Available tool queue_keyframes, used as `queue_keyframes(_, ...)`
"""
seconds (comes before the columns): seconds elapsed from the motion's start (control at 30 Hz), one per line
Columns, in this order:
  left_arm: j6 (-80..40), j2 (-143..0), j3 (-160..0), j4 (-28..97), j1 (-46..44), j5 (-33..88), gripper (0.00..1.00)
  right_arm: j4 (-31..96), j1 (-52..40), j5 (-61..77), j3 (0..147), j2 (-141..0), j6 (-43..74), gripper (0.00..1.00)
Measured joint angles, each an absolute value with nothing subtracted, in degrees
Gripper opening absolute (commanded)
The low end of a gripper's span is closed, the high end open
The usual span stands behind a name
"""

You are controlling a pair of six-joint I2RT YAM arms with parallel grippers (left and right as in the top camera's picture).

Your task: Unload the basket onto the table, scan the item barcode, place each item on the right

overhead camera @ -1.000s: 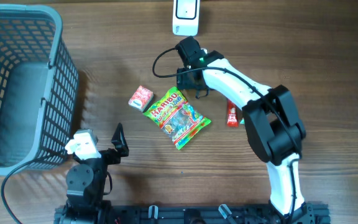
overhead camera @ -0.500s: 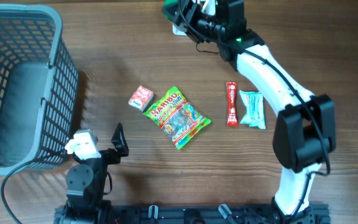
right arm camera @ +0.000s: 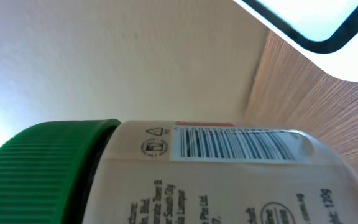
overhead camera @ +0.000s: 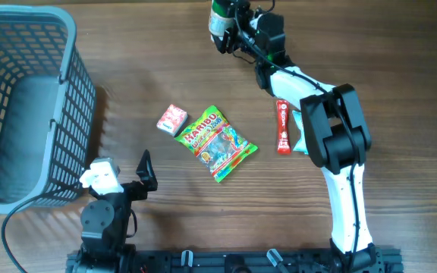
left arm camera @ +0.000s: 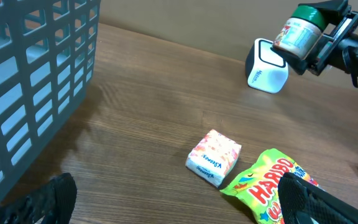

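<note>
Tilted jar [left arm camera: 296, 36], green lid end uppermost

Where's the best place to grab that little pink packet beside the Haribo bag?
Probably from straight above, pinching the packet across its upright side faces: it lies flat as a low block, with the Haribo bag crowding just one side.
</note>
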State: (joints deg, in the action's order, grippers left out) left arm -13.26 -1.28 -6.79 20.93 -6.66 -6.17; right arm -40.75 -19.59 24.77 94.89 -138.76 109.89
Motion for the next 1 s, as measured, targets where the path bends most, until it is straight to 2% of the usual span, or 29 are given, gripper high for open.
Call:
queue_keyframes(0.17,-13.26,-1.28,-6.79,20.93,-6.66,-6.17,1.0,-36.86,-19.49,21.67,97.06,-138.76,117.23,0.64)
queue_keyframes(0.23,-13.26,-1.28,-6.79,20.93,-6.66,-6.17,1.0,-32.58,-19.49,20.53,100.82,-138.85,117.86,0.64)
queue_keyframes(0.37,-13.26,-1.28,-6.79,20.93,-6.66,-6.17,1.0,-32.25,-19.49,19.84,111.31,-142.56,118.26,0.6)
queue_keyframes(0.47,-13.26,-1.28,-6.79,20.93,-6.66,-6.17,1.0,-31.92,-19.51,19.86,113.93,-146.91,118.28,0.59)
queue_keyframes(0.53,-13.26,-1.28,-6.79,20.93,-6.66,-6.17,1.0,-30.11,-19.51,19.84,113.93,-149.21,118.3,0.5)
queue_keyframes(0.57,-13.26,-1.28,-6.79,20.93,-6.66,-6.17,1.0,-30.11,-19.51,19.59,113.93,-149.84,118.24,0.39)
queue_keyframes(0.63,-13.26,-1.28,-6.79,20.93,-6.66,-6.17,1.0,-34.22,-19.51,19.22,113.89,-150.06,116.07,0.4)
queue_keyframes(0.73,-13.26,-1.28,-6.79,20.93,-6.66,-6.17,1.0,-40.14,-19.05,21.5,115.37,-150.06,112.14,0.5)
queue_keyframes(0.8,-13.26,-1.28,-6.79,20.93,-6.66,-6.17,1.0,-41.58,-17.65,27.51,119.79,-150.1,109.12,0.48)
queue_keyframes(0.9,-13.26,-1.28,-6.79,20.93,-6.66,-6.17,1.0,-34.15,-15.4,33.56,121.8,-148.49,101.36,0.48)
queue_keyframes(1.0,-13.26,-1.26,-6.79,20.95,-6.66,-6.17,1.0,-18.0,-12.01,37.1,122.06,-144.09,89.82,0.48)
